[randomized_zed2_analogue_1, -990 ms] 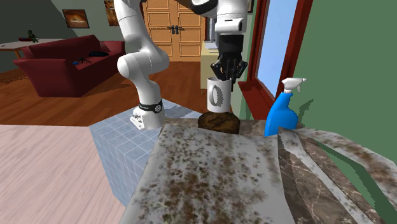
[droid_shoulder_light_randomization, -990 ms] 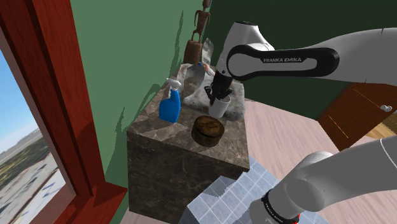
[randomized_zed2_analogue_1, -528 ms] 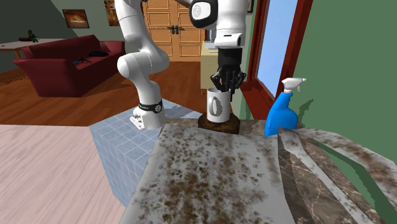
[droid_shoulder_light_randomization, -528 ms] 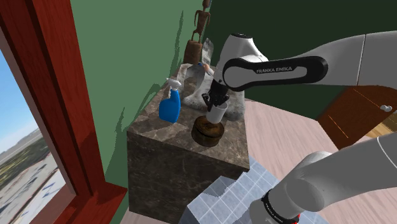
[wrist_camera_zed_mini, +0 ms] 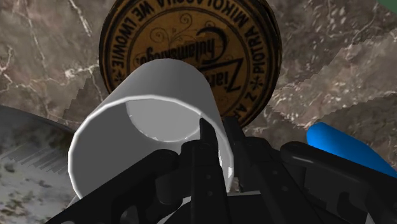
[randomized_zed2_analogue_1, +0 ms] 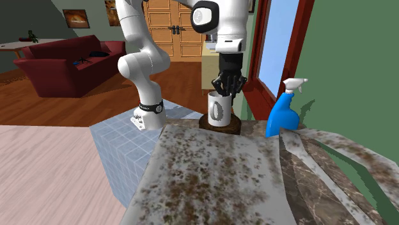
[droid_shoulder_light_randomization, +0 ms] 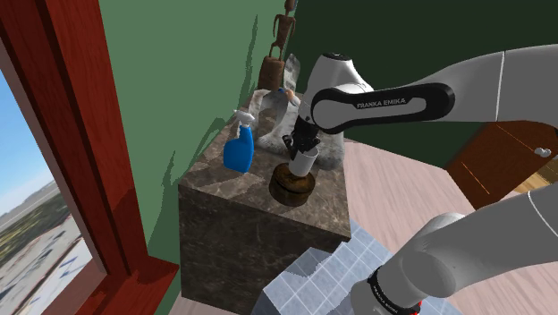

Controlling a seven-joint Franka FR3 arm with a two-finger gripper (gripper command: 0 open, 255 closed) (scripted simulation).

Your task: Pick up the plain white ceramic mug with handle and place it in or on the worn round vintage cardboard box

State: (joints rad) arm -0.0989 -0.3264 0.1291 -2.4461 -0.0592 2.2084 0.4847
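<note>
A plain white mug [droid_shoulder_light_randomization: 304, 162] [randomized_zed2_analogue_1: 219, 108] stands upright over the brown round box [droid_shoulder_light_randomization: 291, 186] [randomized_zed2_analogue_1: 234, 125], its base at the box's lid; whether they touch I cannot tell. My black gripper [droid_shoulder_light_randomization: 299, 146] [randomized_zed2_analogue_1: 228, 84] comes down from above and is shut on the mug's rim wall. In the wrist view one finger [wrist_camera_zed_mini: 207, 149] sits inside the mug [wrist_camera_zed_mini: 137, 121] and the other lies outside the wall. Beyond the mug, the box's printed lid [wrist_camera_zed_mini: 191, 32] shows. The mug's dark handle opening faces the second exterior camera.
A blue spray bottle [droid_shoulder_light_randomization: 240, 148] [randomized_zed2_analogue_1: 281, 116] [wrist_camera_zed_mini: 347, 149] stands on the marble block [droid_shoulder_light_randomization: 224, 206] close to the box. A mottled grey sheet [randomized_zed2_analogue_1: 211, 172] lies further along. A carved wooden figure [droid_shoulder_light_randomization: 282, 40] stands at the green wall. The block's edge is near the box.
The gripper has carried the mug down and sideways: a second ago it hung beside and above the box, now it sits low over the lid.
</note>
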